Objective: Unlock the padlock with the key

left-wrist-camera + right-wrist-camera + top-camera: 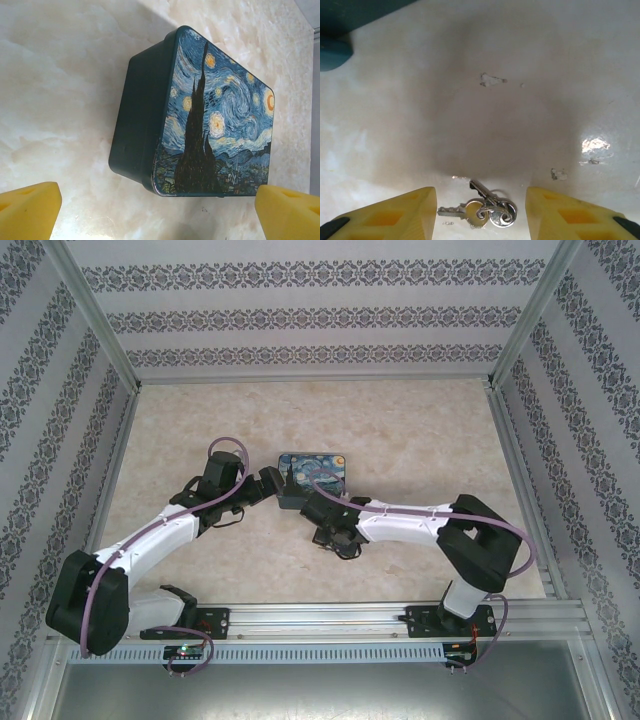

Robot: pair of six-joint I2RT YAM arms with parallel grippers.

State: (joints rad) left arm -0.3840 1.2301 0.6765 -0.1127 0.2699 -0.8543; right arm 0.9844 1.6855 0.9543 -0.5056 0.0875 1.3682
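We see both arms bolted to the rail (320, 618) at the near edge; left arm (150, 535) and right arm (410, 522) both reach inward to mid-table. Right gripper (481, 197) points down at the table (520, 100), open; its yellow pads (395, 215) stand apart on either side of the keys (487, 210). The keys lie flat on the table between those pads, touching neither; small bunch on a ring, one brassy, the rest silver. Just past them, a teal corner of the box (335, 52) shows at the top left of the right wrist view. Left gripper (159, 212) is open wide; its pads sit at the two lower corners of its view, with the box ahead of them, dark side wall facing it. From above, the box sits mid-table, night-sky lid up; left gripper is just beside its left side, right gripper at its near edge. Beyond the box we see marbled table, then patterned walls (300, 315).
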